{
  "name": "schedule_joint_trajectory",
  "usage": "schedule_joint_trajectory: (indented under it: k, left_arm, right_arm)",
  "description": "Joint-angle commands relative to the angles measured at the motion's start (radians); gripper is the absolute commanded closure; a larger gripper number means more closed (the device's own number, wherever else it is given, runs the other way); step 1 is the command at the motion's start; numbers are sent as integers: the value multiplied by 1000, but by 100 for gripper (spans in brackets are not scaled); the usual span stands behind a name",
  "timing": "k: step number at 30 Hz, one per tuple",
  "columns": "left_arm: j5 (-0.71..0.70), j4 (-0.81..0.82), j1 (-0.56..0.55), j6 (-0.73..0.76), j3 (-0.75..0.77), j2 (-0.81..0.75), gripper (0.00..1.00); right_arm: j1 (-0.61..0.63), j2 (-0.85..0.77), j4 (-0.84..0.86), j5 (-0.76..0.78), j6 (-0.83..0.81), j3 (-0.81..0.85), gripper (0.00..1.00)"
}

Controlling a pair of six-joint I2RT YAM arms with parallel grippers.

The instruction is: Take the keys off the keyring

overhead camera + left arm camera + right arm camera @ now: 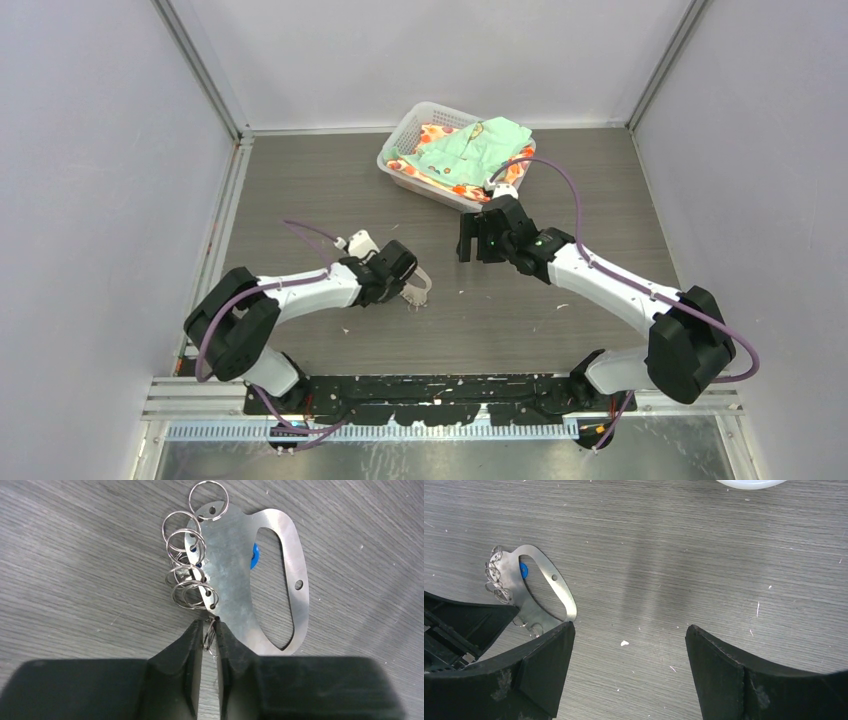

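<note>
Left wrist view: left end effector point(210, 632) pinches a small ring point(209, 639) on the keyring point(227, 565); right wrist view: right end effector point(629, 632) gapes wide, empty.

Grey wood-grain worktop point(330, 190): you see the flat silvery keyring point(418, 288) lying left of centre, a white mesh basket point(395, 150) of cloth point(470, 150) towards the far edge, and pale specks point(624, 643) scattered about.

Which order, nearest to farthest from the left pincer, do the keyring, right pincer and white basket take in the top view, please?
From the left pincer:
1. keyring, right at its tips.
2. right pincer, off to its right.
3. white basket, at the far side.
</note>
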Motion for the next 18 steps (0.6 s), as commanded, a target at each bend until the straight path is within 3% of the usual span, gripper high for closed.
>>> schedule_joint_trajectory:
  k: [1, 3, 10, 18]
  left_arm:
    - [-42, 85, 12, 45, -22, -9, 91]
    - [-31, 113, 22, 108, -20, -30, 99]
    - [49, 281, 42, 373, -23, -188, 100]
    - [249, 540, 113, 382, -71, -272, 100]
  right_arm:
    - [-4, -21, 38, -2, 5, 15, 14]
    - [-5, -17, 41, -14, 9, 17, 14]
    - [-27, -6, 89, -84, 77, 6, 14]
    - [-85, -18, 297, -246, 337, -76, 13]
